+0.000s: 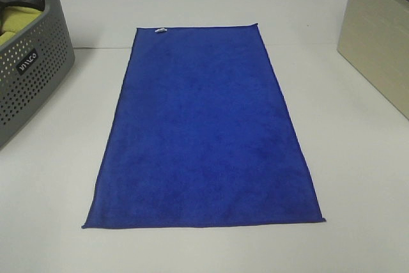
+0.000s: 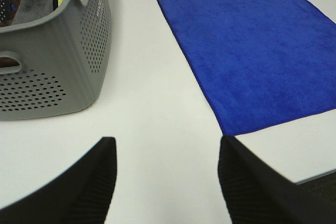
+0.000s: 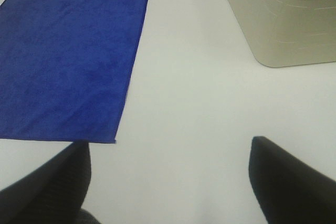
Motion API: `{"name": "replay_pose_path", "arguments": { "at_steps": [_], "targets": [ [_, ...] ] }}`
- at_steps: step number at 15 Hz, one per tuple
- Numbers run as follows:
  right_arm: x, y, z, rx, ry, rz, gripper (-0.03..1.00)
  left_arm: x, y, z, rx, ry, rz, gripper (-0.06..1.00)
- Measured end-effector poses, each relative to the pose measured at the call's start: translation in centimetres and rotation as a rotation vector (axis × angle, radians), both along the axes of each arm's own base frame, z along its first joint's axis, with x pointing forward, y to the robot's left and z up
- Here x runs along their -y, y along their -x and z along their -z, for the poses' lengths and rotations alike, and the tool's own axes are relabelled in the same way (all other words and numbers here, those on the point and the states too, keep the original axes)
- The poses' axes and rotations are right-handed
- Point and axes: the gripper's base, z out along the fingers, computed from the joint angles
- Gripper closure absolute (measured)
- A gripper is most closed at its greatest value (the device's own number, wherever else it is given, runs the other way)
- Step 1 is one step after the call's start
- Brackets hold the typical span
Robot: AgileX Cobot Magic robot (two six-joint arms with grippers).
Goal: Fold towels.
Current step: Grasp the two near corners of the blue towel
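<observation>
My towel (image 1: 204,132) lies long axis near-to-far. Its near corners sit just ahead and inward of my left end effector (image 2: 167,148) and right end effector (image 3: 169,148), both spread apart.

1. The towel (image 1: 204,132) is plain royal blue, with a small white tag (image 1: 160,30) at its far left corner.
2. The table (image 1: 358,177) is plain white.
3. The basket (image 1: 38,75) on the left is grey, patterned with rows of small holes; the cloth (image 1: 16,17) inside is yellow-green.
4. The bin (image 1: 377,49) on the right is beige.
5. The left gripper (image 2: 167,142) and the right gripper (image 3: 170,142) are black, finely ribbed.
</observation>
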Motion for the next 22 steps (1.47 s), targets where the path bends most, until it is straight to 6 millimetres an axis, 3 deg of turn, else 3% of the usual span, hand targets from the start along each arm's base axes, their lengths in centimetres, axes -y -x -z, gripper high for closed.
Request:
{"name": "replay_pose_path", "arguments": {
  "at_steps": [22],
  "targets": [
    [0.0,0.0,0.0,0.0,0.0,0.0,0.19,0.0,0.0,0.0,0.0,0.0,0.0,0.38]
  ]
}}
